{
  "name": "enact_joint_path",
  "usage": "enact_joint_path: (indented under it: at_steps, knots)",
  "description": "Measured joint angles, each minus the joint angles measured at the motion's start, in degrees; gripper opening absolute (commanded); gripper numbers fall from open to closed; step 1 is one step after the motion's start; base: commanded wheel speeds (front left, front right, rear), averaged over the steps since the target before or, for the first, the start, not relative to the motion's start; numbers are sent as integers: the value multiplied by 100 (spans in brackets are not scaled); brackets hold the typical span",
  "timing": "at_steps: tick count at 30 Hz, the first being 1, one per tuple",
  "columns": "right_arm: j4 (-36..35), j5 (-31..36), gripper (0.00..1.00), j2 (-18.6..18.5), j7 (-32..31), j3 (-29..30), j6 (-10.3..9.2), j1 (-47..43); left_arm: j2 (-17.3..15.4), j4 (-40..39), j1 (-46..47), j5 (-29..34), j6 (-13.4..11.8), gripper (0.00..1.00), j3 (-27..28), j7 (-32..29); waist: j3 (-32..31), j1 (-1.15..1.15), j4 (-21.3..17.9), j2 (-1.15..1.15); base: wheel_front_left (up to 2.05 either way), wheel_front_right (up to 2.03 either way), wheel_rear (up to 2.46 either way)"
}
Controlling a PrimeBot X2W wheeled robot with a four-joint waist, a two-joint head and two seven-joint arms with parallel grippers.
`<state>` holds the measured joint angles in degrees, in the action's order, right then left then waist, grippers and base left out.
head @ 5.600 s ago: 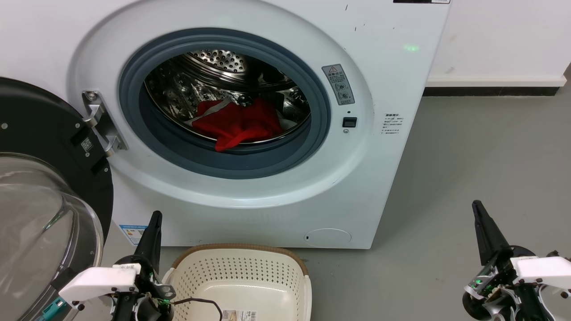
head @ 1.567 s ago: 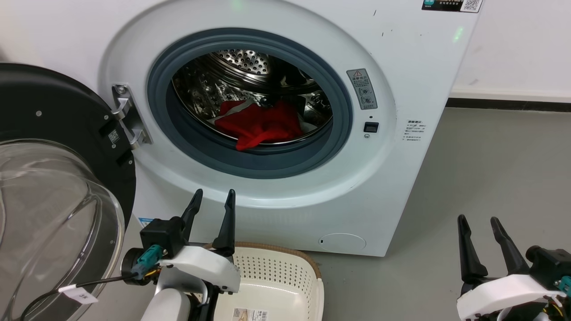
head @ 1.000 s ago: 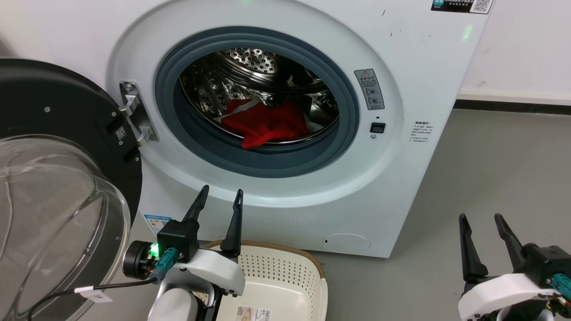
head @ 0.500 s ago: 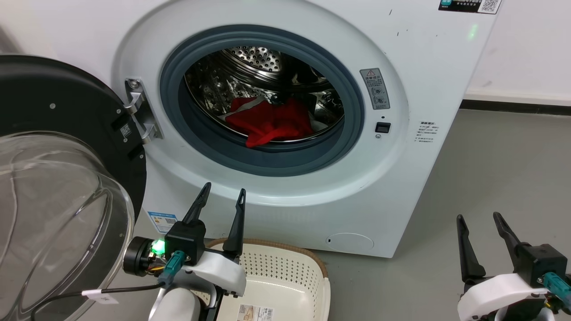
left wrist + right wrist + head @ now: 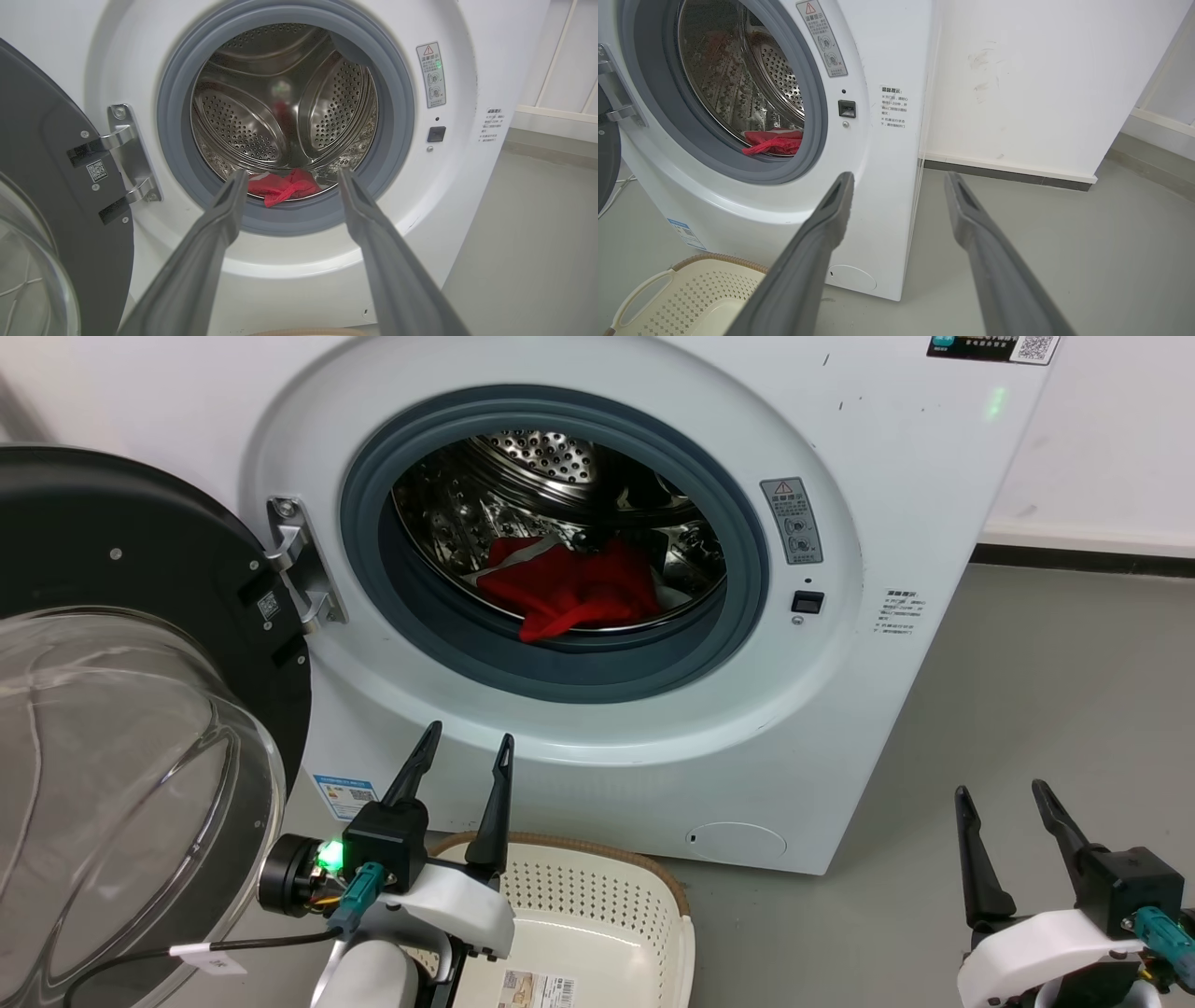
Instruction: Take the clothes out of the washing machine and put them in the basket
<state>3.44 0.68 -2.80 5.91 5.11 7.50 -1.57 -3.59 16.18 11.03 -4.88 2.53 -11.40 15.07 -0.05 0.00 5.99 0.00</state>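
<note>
altogether one washing machine (image 5: pixel 896 476), one basket (image 5: pixel 583 896), left claw (image 5: pixel 470 735), right claw (image 5: pixel 999 789).

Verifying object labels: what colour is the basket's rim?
Brown rim, woven-looking; head view shows it best.

Red clothes (image 5: pixel 574 588) heaped in washing machine (image 5: pixel 840 728), basket (image 5: pixel 583 893) below.

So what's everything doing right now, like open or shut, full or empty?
Door: swung wide open.
Clothes: bunched in the drum, one bit hanging over its front lip.
Basket: on the floor, no clothes in the part that shows.
Left gripper: open, holding nothing.
Right gripper: open, holding nothing.
</note>
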Motion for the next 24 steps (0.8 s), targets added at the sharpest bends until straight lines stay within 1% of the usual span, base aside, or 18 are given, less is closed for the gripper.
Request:
enact_joint_path:
  at_steps: [16,24]
  knots:
    - [8,-63,100,0,-18,14,0,0,40,38,33,22,47,100,66,0,55,-1,14,0,0,0,0]
    - [-281,-60,100,-1,-98,-80,0,153,48,102,580,69,-29,100,151,0,429,0,-48,0,0,0,0]
